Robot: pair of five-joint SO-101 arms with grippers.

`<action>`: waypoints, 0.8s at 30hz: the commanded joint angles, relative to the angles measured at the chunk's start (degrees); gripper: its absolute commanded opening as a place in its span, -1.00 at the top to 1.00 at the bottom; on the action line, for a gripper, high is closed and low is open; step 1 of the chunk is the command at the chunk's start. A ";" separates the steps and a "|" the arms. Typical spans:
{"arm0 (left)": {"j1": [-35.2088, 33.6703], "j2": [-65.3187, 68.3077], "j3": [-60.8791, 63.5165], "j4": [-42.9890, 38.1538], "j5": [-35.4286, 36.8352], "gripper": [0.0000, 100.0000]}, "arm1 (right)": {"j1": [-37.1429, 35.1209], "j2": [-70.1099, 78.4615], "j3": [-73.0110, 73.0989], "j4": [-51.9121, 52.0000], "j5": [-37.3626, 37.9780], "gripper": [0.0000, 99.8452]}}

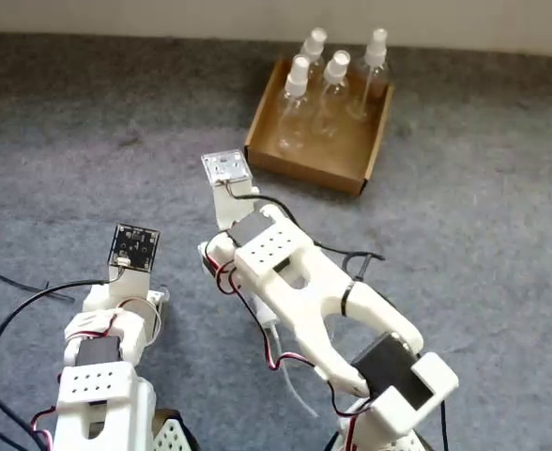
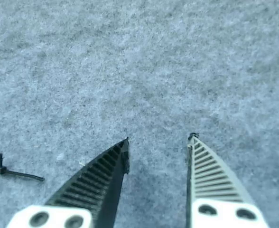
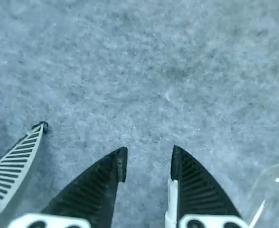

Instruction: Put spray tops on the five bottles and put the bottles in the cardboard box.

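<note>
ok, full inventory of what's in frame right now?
spray bottles: four, clear with white tops, upright in the cardboard box
cardboard box: one, brown, at the far side of the carpet
clear item: one, see-through, beside the right claw; maybe a bottle, cannot tell
loose wire: one, black, on the carpet near the left claw
carpet: grey, under everything
left claw: one black and one white finger, open over carpet
right claw: dark fingers, open over carpet

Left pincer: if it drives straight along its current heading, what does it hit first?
Probably the grey carpet: the left pincer points at bare carpet, jaws open, nothing ahead of the tips. Depth is unclear.
</note>
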 commanded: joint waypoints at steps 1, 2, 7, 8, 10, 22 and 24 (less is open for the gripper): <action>-0.48 -0.66 -0.31 0.35 -0.35 0.62 | 0.40 -1.63 -6.99 5.67 3.43 0.73; -0.48 -0.66 -0.31 0.35 -0.35 0.62 | 1.45 -2.86 -9.45 9.63 7.82 0.73; -0.48 -0.66 -0.31 0.35 -0.35 0.62 | 7.87 -7.87 -19.30 29.93 13.19 0.73; -0.48 -0.66 -0.31 0.35 -0.35 0.62 | 9.63 -8.13 -19.47 31.34 14.59 0.73; -0.48 -0.66 -0.31 0.35 -0.35 0.62 | 13.76 -7.96 -16.75 32.13 17.85 0.73; -0.48 -0.66 -0.31 0.35 -0.35 0.62 | 19.91 -7.69 5.23 19.47 20.75 0.54; -0.48 -0.66 -0.31 0.35 -0.35 0.62 | 20.53 -7.52 5.93 17.19 19.96 0.53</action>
